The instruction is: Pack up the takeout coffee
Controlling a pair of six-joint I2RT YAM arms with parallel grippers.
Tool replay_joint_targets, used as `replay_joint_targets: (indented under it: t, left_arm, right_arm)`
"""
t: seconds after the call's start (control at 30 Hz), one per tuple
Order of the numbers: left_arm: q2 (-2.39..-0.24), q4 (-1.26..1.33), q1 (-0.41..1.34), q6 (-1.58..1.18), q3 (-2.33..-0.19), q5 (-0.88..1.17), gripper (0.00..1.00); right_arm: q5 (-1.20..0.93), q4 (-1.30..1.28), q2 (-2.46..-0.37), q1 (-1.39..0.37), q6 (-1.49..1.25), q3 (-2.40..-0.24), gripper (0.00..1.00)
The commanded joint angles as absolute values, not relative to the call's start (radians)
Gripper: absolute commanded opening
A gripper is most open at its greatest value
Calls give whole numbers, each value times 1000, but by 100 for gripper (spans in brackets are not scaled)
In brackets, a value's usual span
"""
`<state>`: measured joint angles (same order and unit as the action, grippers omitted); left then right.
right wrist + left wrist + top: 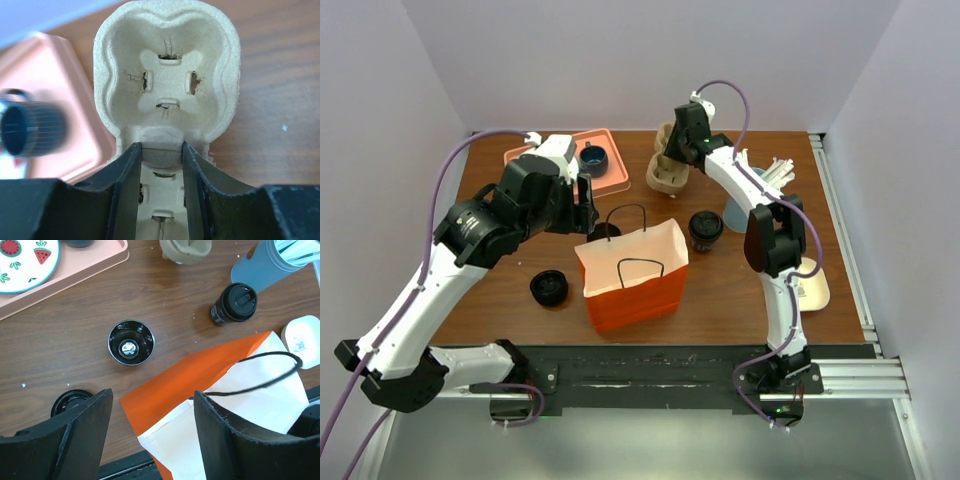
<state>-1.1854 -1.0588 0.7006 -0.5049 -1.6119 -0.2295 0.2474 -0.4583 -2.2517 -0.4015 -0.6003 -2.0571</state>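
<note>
Status: packing not begun, as far as the views show.

- Desk (720, 300): every item but the lifted carrier sits out on it, or on the tray at the back.
- Paper bag (632, 285): orange, upright at centre, mouth open. The part of its white inside that shows on the left wrist view holds nothing. The bottom is hidden.
- Pink tray (90, 267): far left, not involved.
- Cup carrier (167, 75): moulded pulp, at the back right of centre. The right end effector (160, 150) is clamped on its middle ridge. The one pocket in full view is empty.
- Takeout coffee (706, 229): lidded, upright on the desk just right of the bag and near the carrier. It is in neither, and nothing touches it.
- Open cup (131, 341): no lid, upright behind the bag's left corner. Not the target.
- Loose lid (549, 288): flat on the desk left of the bag.
- Left end effector (152, 397): fingers well apart, holding nothing, hanging over the bag's left rim.

Done: carrier gripped, probably as a first step.
Left: the coffee has to go into a carrier pocket, and the carrier most likely into the bag.
Risk: the carrier is held by a thin ridge and may tilt under load.
</note>
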Motion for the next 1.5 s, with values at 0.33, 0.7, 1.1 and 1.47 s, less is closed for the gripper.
replay_joint_targets:
  t: [0.33,0.7,1.1,1.47]
  left_arm:
    - [-1322,-866,513,-517,-1585,-276,70]
    - [-1534,-540,351,-459,-1572,-34,67]
    - [-1678,-144,350,-440,-1508,376,61]
    - [-1798,-80,350,-436,-1508,465,59]
  right_arm:
    - [48,-421,-2172,-368,-609,-2139,29]
    - [-51,-521,-2204,-365,-638,-2232,28]
    - [-86,-535,-2184,-348,-718,-2181,28]
    - [-90,-519,-2177,-348,-756,-2163,28]
